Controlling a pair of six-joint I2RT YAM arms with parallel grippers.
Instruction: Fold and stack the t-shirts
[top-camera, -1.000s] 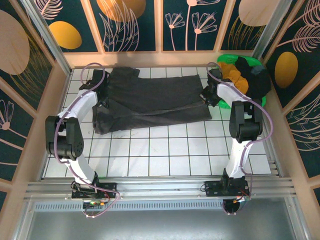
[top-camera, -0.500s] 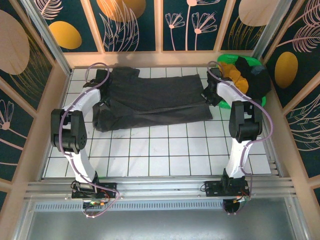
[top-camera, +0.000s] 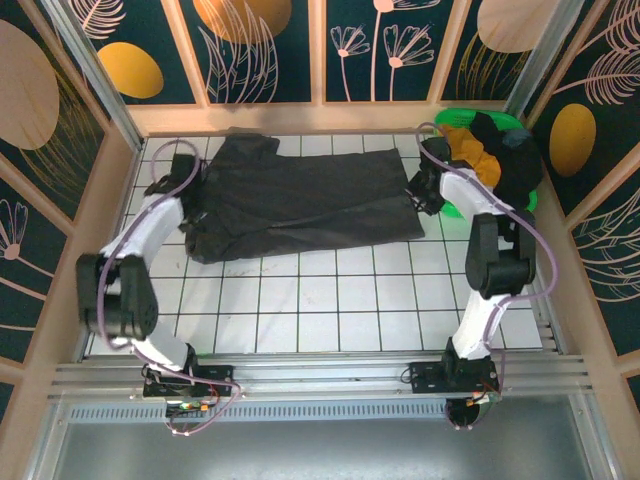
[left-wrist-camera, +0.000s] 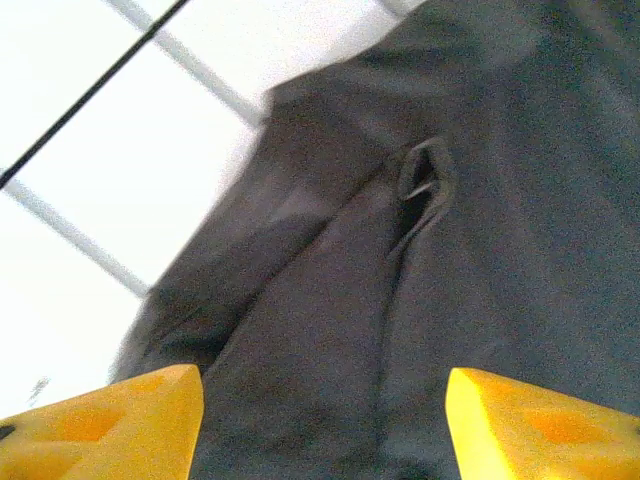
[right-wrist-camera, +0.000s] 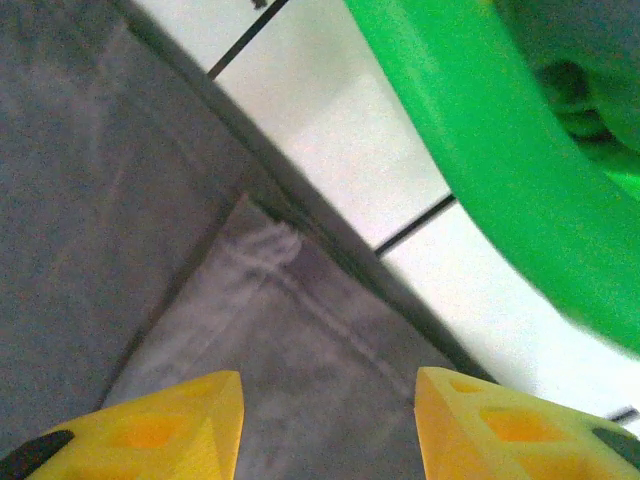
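Hovering at either end of the charcoal t-shirt (top-camera: 300, 200) on the far tiles (top-camera: 318, 145), your left gripper (left-wrist-camera: 322, 395) and right gripper (right-wrist-camera: 328, 390) gape empty; grab shallow and you could pinch one layer, skewing the fold.

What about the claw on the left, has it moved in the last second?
Yes. The left gripper has shifted a little, toward the front rail, and now sits at the left edge of the charcoal t-shirt with its jaws open.
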